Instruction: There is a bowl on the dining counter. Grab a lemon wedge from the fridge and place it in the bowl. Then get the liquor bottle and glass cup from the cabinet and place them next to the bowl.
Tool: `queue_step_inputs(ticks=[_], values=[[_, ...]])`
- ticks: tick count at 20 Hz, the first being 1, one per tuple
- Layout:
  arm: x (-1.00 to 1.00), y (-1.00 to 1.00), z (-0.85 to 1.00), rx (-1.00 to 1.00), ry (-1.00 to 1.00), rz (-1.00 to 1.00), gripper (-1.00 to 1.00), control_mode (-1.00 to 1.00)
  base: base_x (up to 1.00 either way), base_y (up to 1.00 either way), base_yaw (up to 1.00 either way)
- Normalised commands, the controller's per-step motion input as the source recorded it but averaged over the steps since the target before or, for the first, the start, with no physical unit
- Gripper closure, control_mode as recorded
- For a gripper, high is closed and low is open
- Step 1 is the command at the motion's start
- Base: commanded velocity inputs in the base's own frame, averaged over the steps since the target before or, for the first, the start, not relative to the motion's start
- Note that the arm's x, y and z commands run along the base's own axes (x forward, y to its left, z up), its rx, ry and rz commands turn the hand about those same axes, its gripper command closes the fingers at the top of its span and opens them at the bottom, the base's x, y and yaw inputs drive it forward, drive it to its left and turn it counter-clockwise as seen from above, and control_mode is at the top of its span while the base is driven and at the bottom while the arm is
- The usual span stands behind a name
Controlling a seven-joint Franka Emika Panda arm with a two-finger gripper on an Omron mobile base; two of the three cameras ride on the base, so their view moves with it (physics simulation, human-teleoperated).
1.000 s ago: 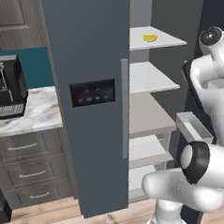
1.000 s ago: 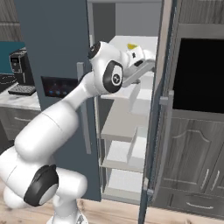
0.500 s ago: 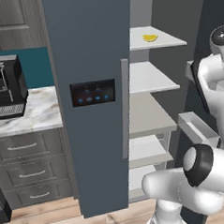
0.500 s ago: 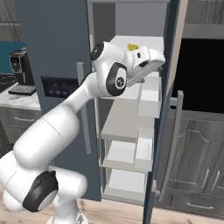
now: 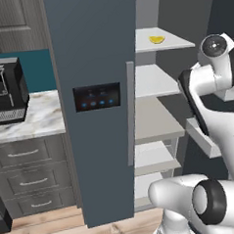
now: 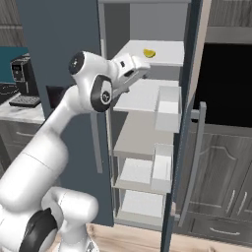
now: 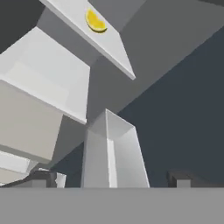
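i see the fridge (image 6: 147, 123) standing open, its left door (image 5: 96, 105) shut with a dark panel (image 5: 96, 96) on it and its right door (image 6: 189, 118) swung wide. the lemon wedge (image 6: 149, 53) lies on the top shelf (image 6: 162, 54), toward the far side, and shows again in the left base view (image 5: 157, 39) and in the hand view (image 7: 96, 22). my gripper (image 7: 111, 178) sits in front of the open compartment, below the level of that top shelf and well apart from the wedge; the fingers (image 7: 178, 178) are spread wide and released, with nothing between them. in the right base view the hand (image 6: 132, 69) points toward the shelves, near the second shelf (image 6: 140, 96). white door bins (image 6: 168, 106) hang on the inside of the right door. to the left, a black coffee machine (image 5: 7, 91) stands on a marble counter (image 5: 38, 116) above grey drawers (image 5: 32, 180).
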Motion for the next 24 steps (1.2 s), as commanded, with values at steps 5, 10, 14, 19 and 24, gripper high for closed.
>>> queue_step_inputs(ticks=[5, 10, 14, 19, 24], values=[[0.07, 1.00, -0.09, 0.12, 0.00, 0.33, -1.00, -1.00, 0.00, 0.00, 0.00], [0.01, 0.98, -0.26, 0.18, 0.00, 0.37, -1.00, -1.00, 0.00, 0.00, 0.00], [0.00, 0.98, -0.37, 0.14, 0.00, 0.33, -1.00, -1.00, 0.00, 0.00, 0.00], [0.01, 0.64, -0.08, 0.13, 0.01, 0.02, -1.00, -1.00, 0.00, 0.00, 0.00], [0.05, 0.27, 0.01, 0.19, 0.12, -0.25, -1.00, -1.00, 0.00, 0.00, 0.00]])
